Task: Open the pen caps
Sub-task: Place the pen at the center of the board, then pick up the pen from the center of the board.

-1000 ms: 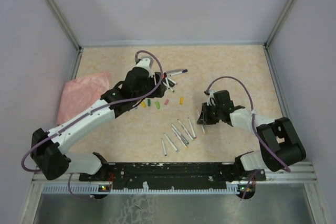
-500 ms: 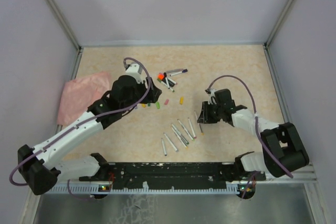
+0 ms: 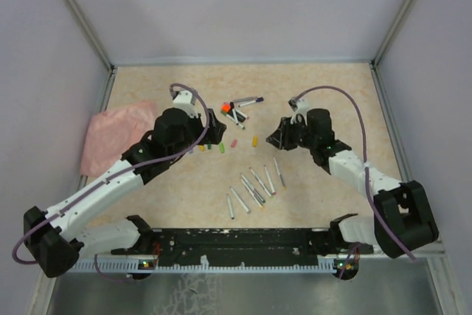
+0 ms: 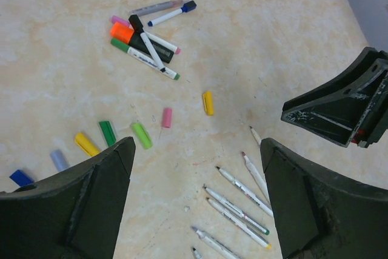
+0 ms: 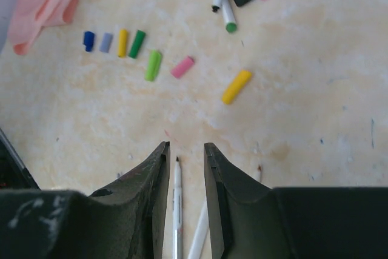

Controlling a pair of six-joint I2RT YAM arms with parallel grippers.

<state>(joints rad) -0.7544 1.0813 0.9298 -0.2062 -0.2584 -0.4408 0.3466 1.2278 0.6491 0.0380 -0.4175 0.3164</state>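
Between pens [image 4: 145, 59]: our left jaws gape empty, right jaws barely parted, grasping nothing; caps [image 5: 152, 65] dot the bench [image 4: 291, 34]. Next, we judge: seize a capped pen.

Looking down on the whole table [image 3: 332, 94] from behind, peering close from both wrists, sharing the pen caps [image 4: 167, 117].

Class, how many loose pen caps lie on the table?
7, left to right in the right wrist view: blue, grey, yellow, dark green, light green, pink, orange-yellow. More may be hidden.
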